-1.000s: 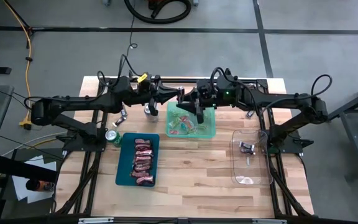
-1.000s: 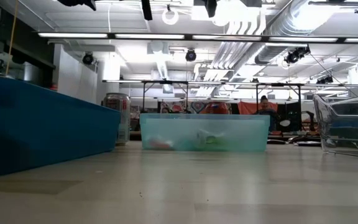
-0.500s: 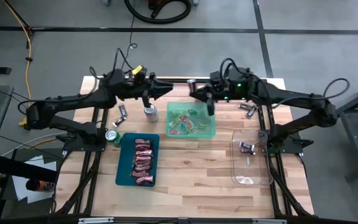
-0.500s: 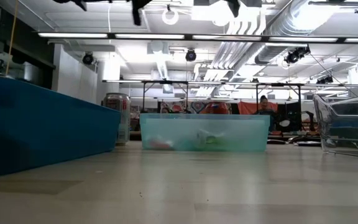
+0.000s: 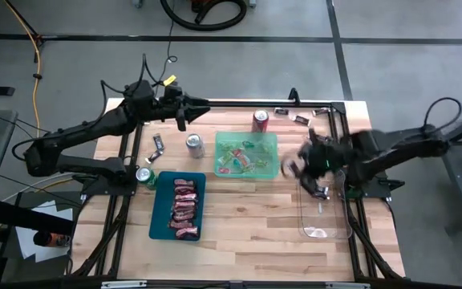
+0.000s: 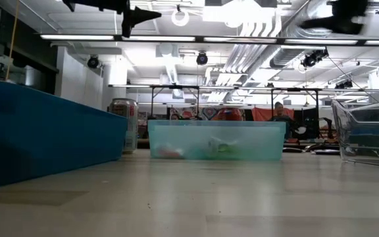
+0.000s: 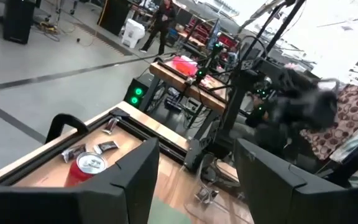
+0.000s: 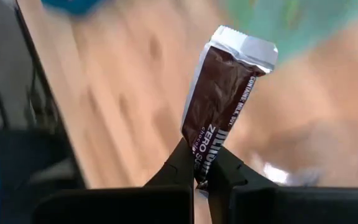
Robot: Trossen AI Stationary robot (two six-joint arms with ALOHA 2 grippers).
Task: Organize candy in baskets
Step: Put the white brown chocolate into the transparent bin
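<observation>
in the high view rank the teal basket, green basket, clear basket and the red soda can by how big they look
1. Teal basket and clear basket: too alike to rank, and the right arm covers part of the clear one.
2. Green basket, visibly smaller.
3. Red soda can, by far the smallest.

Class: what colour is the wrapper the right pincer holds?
Dark brown candy with silver end; right wrist view.

three baskets (image 5: 246, 154) across table (image 5: 247, 229) – cans (image 5: 195, 144) behind

High camera looked straight down on whole wooden slatted table (image 5: 247, 217); low camera sat at tabletop level, facing room; both shared translucent light green plastic basket (image 5: 247, 154) (image 6: 216, 139).
</observation>
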